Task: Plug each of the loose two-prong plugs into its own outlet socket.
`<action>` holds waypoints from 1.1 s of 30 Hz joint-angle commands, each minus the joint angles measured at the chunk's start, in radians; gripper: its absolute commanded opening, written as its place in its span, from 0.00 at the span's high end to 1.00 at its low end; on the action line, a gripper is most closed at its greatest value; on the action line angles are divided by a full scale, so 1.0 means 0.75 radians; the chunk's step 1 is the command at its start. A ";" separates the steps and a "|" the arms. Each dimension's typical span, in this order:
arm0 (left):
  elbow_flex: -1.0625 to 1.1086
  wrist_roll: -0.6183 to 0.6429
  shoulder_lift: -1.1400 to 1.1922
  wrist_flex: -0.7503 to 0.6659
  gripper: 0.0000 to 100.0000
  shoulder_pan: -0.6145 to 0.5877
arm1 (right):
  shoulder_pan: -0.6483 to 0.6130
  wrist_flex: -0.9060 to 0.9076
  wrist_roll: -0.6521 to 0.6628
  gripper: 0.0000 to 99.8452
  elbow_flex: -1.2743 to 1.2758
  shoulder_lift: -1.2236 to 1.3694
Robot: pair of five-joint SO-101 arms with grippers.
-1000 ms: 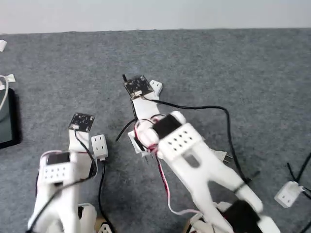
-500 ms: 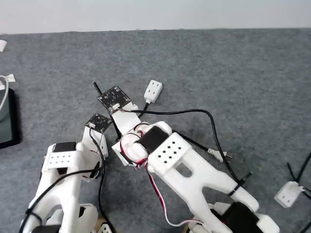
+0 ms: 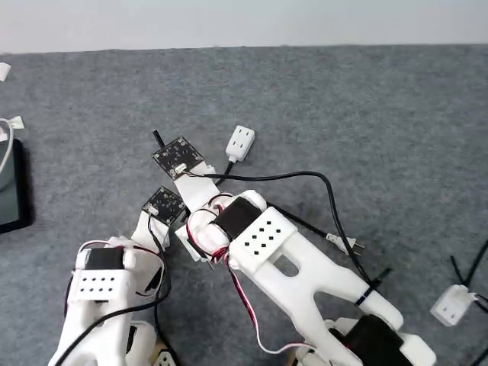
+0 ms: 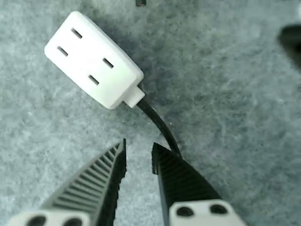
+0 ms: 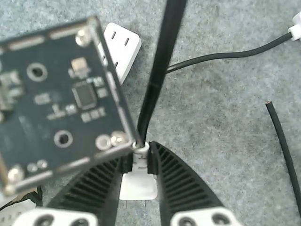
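Note:
My right gripper (image 5: pixel 137 162) is shut on a white two-prong plug (image 5: pixel 136 181), whose black cord (image 5: pixel 160 70) runs up and away from the fingers. A white outlet block (image 5: pixel 120 49) lies just beyond, partly behind the left arm's camera board (image 5: pixel 56 108). In the left wrist view, that outlet block (image 4: pixel 94 59) lies slots up on the carpet. My left gripper (image 4: pixel 138 153) hovers narrowly open beside its black cord (image 4: pixel 160 125), holding nothing. From above, both wrists (image 3: pixel 171 183) crowd together at centre left. A second outlet (image 3: pixel 240 142) lies farther back, and a loose plug (image 3: pixel 347 244) to the right.
A third white outlet (image 3: pixel 454 305) sits near the right edge with thin black wires. A dark tablet-like object (image 3: pixel 9 187) lies at the left edge. Black cords (image 3: pixel 328 198) loop across the grey carpet right of the arms. A loose wire end (image 5: pixel 282 141) lies near my right gripper.
The right arm swung left, away from the back outlet, which now lies uncovered. The left arm's wrist shifted right and closer to it. The loose plug stayed where it was.

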 commanded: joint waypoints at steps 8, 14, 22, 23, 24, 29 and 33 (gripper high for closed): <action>-0.015 0.039 -0.020 -0.018 0.99 -0.029 | 0.179 0.116 0.037 0.99 -0.012 -0.310; -0.015 0.041 -0.018 -0.020 0.99 -0.029 | 0.066 0.085 0.045 0.99 0.072 -0.398; -0.161 0.035 0.313 -0.039 0.99 -0.037 | -0.058 0.005 0.047 0.99 0.143 -0.396; -0.173 0.031 0.329 -0.033 0.99 -0.037 | -0.058 0.005 0.047 0.99 0.145 -0.396; -0.171 0.014 0.325 -0.027 0.99 -0.029 | -0.058 0.005 0.047 0.99 0.145 -0.396; -0.087 -0.016 0.164 -0.010 0.99 0.020 | -0.062 -0.003 0.045 0.99 0.147 -0.396; 0.017 -0.045 -0.043 0.006 0.99 0.090 | -0.064 -0.021 0.037 0.99 0.147 -0.396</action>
